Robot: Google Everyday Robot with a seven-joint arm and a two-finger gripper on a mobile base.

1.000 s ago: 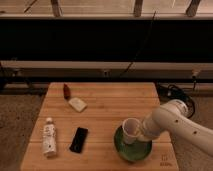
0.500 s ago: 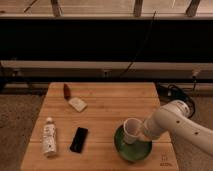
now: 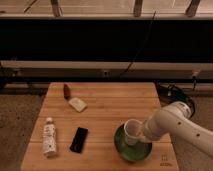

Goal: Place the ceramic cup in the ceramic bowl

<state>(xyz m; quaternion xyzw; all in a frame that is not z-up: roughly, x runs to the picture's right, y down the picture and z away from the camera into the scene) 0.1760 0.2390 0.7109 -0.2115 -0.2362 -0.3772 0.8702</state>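
**Cup released in the bowl**

Presently the pincer (image 3: pixel 141 132), at the end of the white arm (image 3: pixel 175 125) entering from 3 o'clock, releases the ceramic cup (image 3: pixel 131 131), its mouth tilted toward 10 o'clock, in the ceramic bowl (image 3: pixel 131 149) at the table's (image 3: pixel 110 107) 5 o'clock corner. At 9 o'clock of the bowl lie a black phone (image 3: pixel 79 139) and a white bottle (image 3: pixel 49 136); a white block (image 3: pixel 77 104) and a red object (image 3: pixel 66 90) lie toward 11 o'clock.
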